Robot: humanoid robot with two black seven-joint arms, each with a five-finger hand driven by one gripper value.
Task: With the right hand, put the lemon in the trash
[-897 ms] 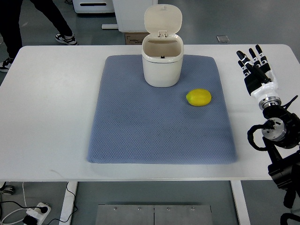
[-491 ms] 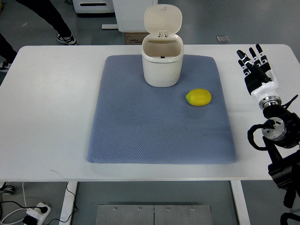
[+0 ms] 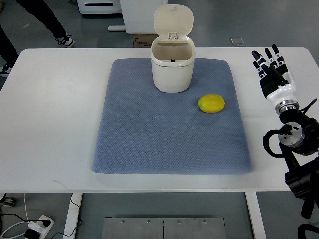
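A yellow lemon [image 3: 211, 103] lies on the blue-grey mat [image 3: 149, 134], just right of and in front of the cream trash bin [image 3: 172, 67]. The bin stands at the mat's far middle with its lid flipped up and its inside showing. My right hand [image 3: 270, 64] hovers over the white table near its right edge, well to the right of the lemon. Its black fingers are straight and spread, holding nothing. The left arm does not show.
The white table [image 3: 55, 119] carries only the mat and what sits on it. A person's legs and shoes [image 3: 62, 40] show on the floor beyond the table's far left corner. A cardboard box [image 3: 142, 41] stands behind the bin on the floor.
My right hand has stayed in place. The person's feet at the upper left have stepped further left. The lemon and bin have not moved.
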